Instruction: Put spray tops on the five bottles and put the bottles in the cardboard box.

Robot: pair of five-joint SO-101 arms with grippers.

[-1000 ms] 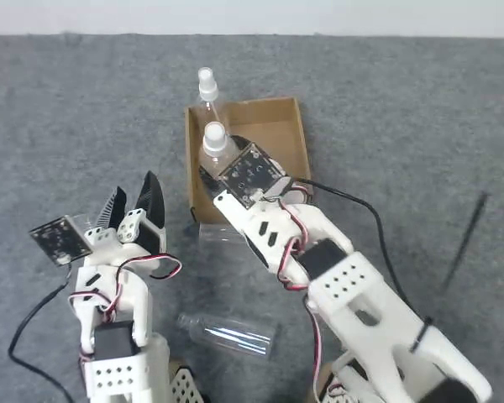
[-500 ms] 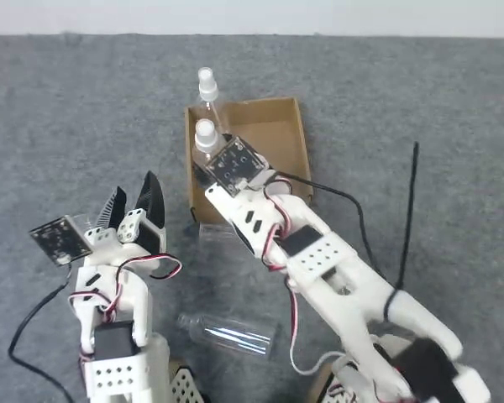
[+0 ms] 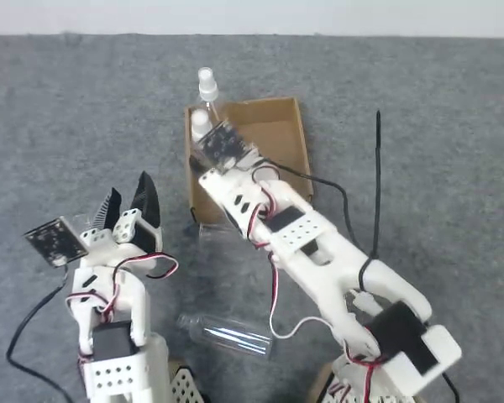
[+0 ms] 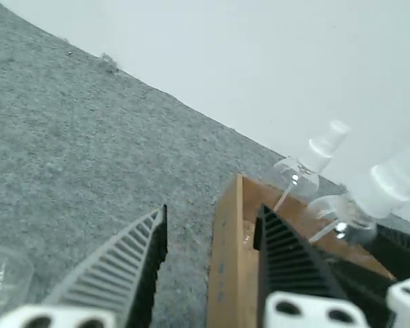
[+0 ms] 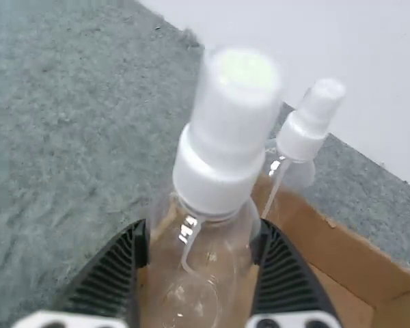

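My right gripper (image 3: 207,149) is shut on a clear bottle (image 5: 215,225) with a white spray top (image 3: 201,123), held upright over the far left corner of the cardboard box (image 3: 279,126). In the right wrist view its jaws (image 5: 201,236) press both sides of the bottle. A second capped bottle (image 3: 207,84) stands just behind it at the box's far left corner (image 5: 305,130). My left gripper (image 3: 128,201) stands open to the left of the box with nothing between its fingers (image 4: 212,215). A topless clear bottle (image 3: 227,332) lies on the carpet between the arm bases.
Grey carpet (image 3: 420,126) covers the table. Another clear bottle (image 3: 217,237) lies just in front of the box, under the right arm. A clear bottle (image 4: 1,275) sits beside the left gripper. A black cable (image 3: 378,185) rises from the right arm.
My right arm has carried its bottle farther back and left over the box, closer to the standing bottle. The left arm has hardly moved.
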